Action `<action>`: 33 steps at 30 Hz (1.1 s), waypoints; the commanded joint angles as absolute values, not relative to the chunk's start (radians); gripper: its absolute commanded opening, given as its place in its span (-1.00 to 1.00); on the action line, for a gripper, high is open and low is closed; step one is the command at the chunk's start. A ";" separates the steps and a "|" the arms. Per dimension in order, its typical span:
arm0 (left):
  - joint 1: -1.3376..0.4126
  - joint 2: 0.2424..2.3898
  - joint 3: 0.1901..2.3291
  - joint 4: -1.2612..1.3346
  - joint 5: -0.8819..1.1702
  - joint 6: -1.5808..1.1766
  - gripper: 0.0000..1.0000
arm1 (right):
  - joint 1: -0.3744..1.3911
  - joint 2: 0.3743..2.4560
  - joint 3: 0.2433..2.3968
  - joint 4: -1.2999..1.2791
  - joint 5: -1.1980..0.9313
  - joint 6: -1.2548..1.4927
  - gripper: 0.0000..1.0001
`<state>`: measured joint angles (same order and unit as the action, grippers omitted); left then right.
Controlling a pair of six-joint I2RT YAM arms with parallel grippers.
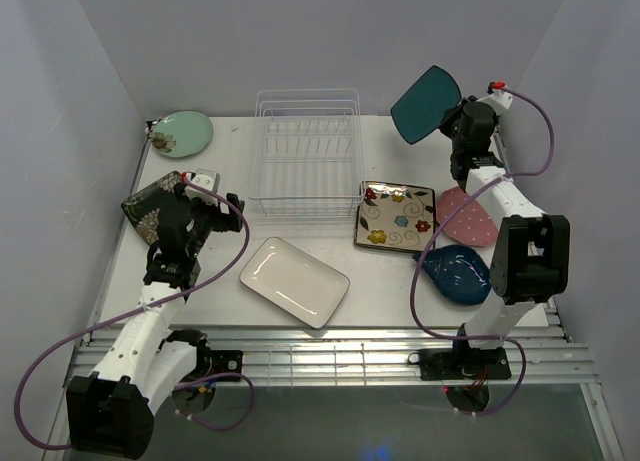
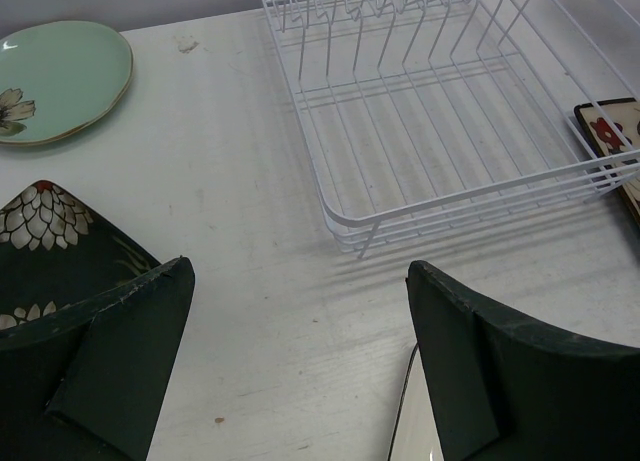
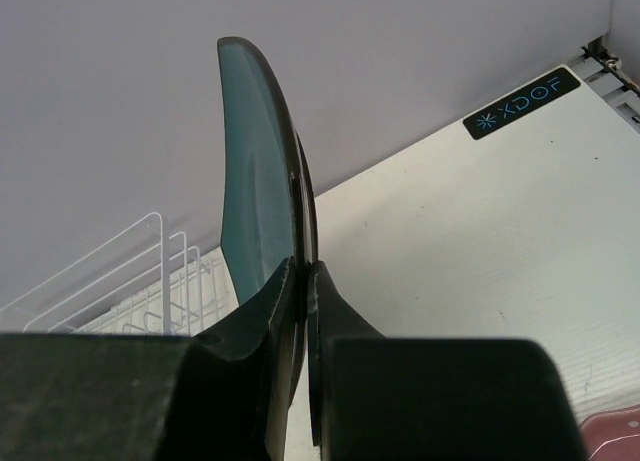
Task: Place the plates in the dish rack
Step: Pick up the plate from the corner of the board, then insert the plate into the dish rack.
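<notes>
My right gripper point(image 1: 452, 116) point(image 3: 305, 263) is shut on the edge of the teal square plate point(image 1: 425, 103) point(image 3: 255, 181) and holds it upright in the air, right of and behind the empty white wire dish rack point(image 1: 307, 151) point(image 2: 450, 111) point(image 3: 120, 291). My left gripper point(image 1: 205, 206) point(image 2: 300, 266) is open and empty, high over bare table in front of the rack's left corner. The dark floral plate point(image 1: 150, 206) point(image 2: 50, 241) lies just left of it, and the white rectangular plate point(image 1: 294, 281) point(image 2: 410, 421) to its right.
The pale green round plate point(image 1: 180, 133) point(image 2: 60, 76) sits at the back left. The patterned square plate point(image 1: 396, 217) point(image 2: 610, 131) lies right of the rack. The pink plate point(image 1: 470, 217) and the dark blue plate point(image 1: 457, 273) lie beside my right arm. Walls close in on three sides.
</notes>
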<state>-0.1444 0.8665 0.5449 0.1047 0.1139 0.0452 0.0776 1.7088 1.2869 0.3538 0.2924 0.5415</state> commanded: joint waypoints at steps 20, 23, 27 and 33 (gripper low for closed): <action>-0.147 0.833 0.532 0.103 0.135 0.052 0.96 | 0.270 1.562 1.436 0.518 0.359 0.396 -0.84; -0.147 0.827 0.532 0.104 0.126 0.051 0.96 | 0.296 1.578 1.463 0.514 0.388 0.359 -0.84; -0.147 0.818 0.529 0.106 0.129 0.051 0.96 | 0.348 1.618 1.503 0.500 0.437 0.298 -0.84; -0.147 0.825 0.532 0.104 0.132 0.051 0.96 | 0.400 1.675 1.558 0.489 0.503 0.238 -0.84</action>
